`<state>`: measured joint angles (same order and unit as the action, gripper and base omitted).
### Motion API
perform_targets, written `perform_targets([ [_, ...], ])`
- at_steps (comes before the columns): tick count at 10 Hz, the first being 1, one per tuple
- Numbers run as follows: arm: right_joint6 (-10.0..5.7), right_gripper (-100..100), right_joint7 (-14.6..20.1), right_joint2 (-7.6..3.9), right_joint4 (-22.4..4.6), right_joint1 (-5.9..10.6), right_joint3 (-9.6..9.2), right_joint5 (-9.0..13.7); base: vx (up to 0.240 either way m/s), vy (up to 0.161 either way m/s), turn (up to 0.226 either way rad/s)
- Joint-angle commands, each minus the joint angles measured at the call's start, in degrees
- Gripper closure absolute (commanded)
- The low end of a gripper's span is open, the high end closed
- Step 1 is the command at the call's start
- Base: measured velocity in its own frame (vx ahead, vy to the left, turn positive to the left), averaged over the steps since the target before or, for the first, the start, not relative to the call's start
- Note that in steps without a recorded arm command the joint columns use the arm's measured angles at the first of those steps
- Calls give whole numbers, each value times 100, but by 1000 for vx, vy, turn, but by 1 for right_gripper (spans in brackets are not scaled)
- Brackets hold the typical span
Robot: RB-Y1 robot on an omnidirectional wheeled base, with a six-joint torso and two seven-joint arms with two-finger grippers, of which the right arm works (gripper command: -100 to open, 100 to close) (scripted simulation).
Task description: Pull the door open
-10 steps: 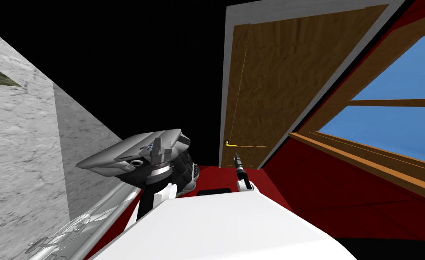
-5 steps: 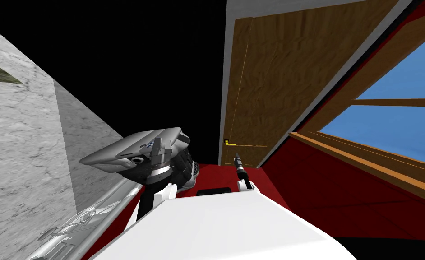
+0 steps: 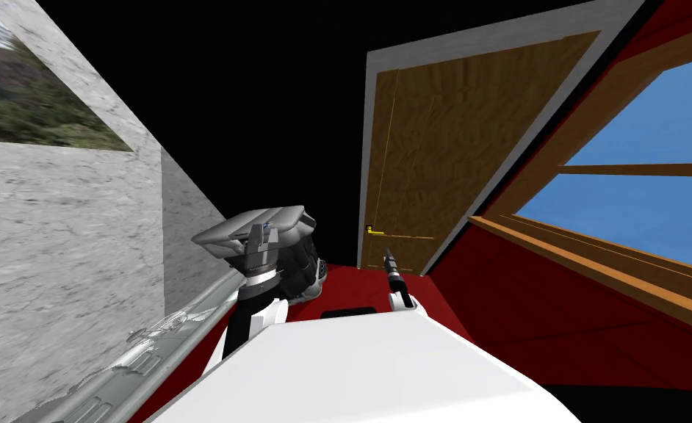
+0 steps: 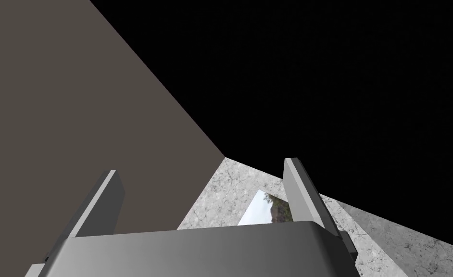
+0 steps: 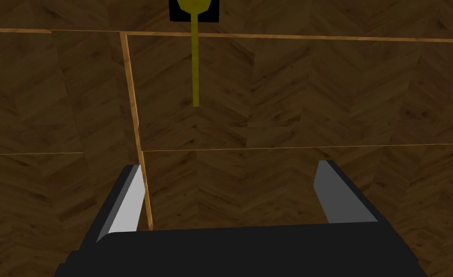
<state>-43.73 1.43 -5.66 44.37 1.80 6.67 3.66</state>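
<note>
The right gripper, fingers spread and empty, faces the brown door, which seems shut, though the steep view makes that hard to judge. The yellow handle lies beyond the fingertips, apart from them. To do this well, advance until the fingers straddle the lever, clamp firmly, then pull along the door's arc. The left gripper hangs spread, holding nothing.

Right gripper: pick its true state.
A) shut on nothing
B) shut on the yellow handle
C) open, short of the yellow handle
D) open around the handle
C: the right gripper stands open, with the yellow handle beyond its fingertips on the wooden door.
</note>
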Motion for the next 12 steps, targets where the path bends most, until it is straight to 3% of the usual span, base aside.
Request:
perform_targets([
  [1,-9,-100,-1,-10,-31,16,28,16,185,-9,42],
  [12,-34,-100,-1,34,-155,69,115,76,197,8,-5],
])
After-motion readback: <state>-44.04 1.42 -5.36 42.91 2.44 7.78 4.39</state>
